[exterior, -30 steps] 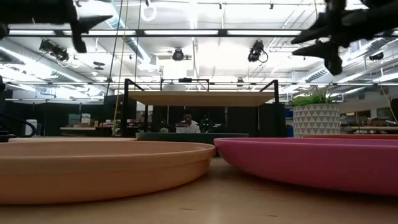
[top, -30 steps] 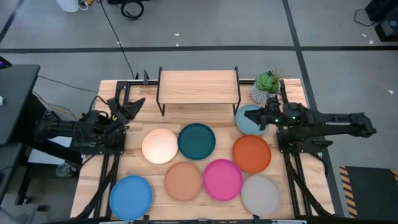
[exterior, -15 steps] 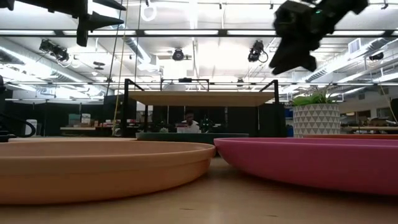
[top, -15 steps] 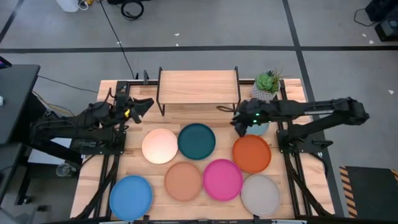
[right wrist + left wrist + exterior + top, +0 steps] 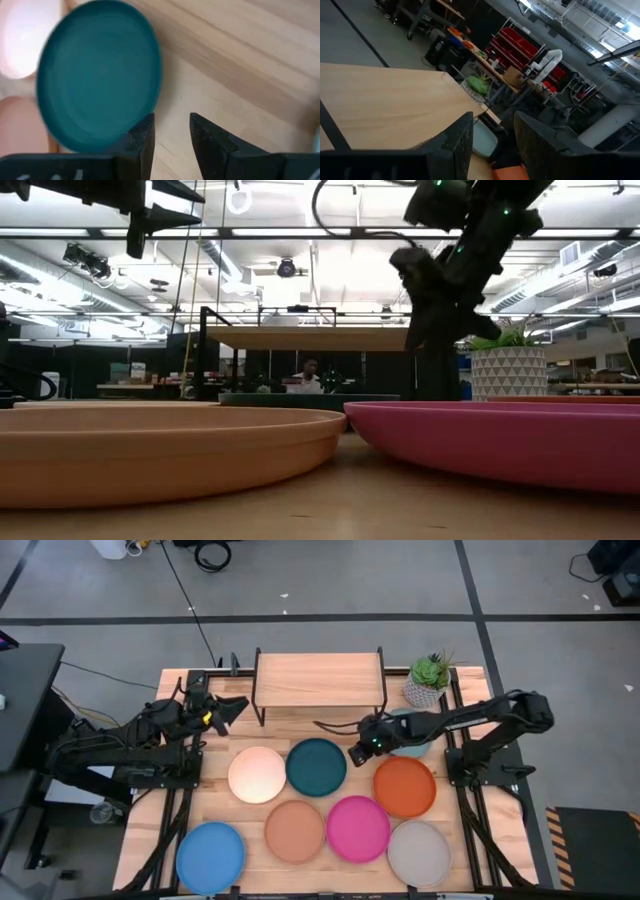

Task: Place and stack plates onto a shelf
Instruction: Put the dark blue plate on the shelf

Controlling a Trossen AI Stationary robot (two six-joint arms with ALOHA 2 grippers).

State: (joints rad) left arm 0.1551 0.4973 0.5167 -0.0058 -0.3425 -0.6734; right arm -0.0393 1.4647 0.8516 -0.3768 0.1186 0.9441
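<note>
Eight plates lie flat on the table in the high view: cream-white (image 5: 257, 774), dark teal (image 5: 316, 766), orange (image 5: 405, 786), pink (image 5: 358, 828), peach-tan (image 5: 295, 830), bright blue (image 5: 211, 856), grey (image 5: 419, 852), and pale blue (image 5: 412, 735), partly under the right arm. The shelf (image 5: 320, 680) stands at the far edge with a bare top. My right gripper (image 5: 358, 749) hangs open just off the teal plate's right rim (image 5: 155, 75), its fingers (image 5: 142, 137) tipped down over bare wood. My left gripper (image 5: 228, 708) waits open, raised beside the shelf's left end.
A potted plant (image 5: 428, 678) stands right of the shelf, close to the pale blue plate. The plates crowd the table's middle and near half. Bare wood shows between the shelf legs and the teal plate (image 5: 240, 60). A person sits in the room beyond the table (image 5: 305, 375).
My right gripper has swung from above the pale blue plate toward the table's left, dropping and tipping downward, and now sits by the teal plate's right rim. My left gripper reached slightly toward the shelf, then held still. No plate has moved.
</note>
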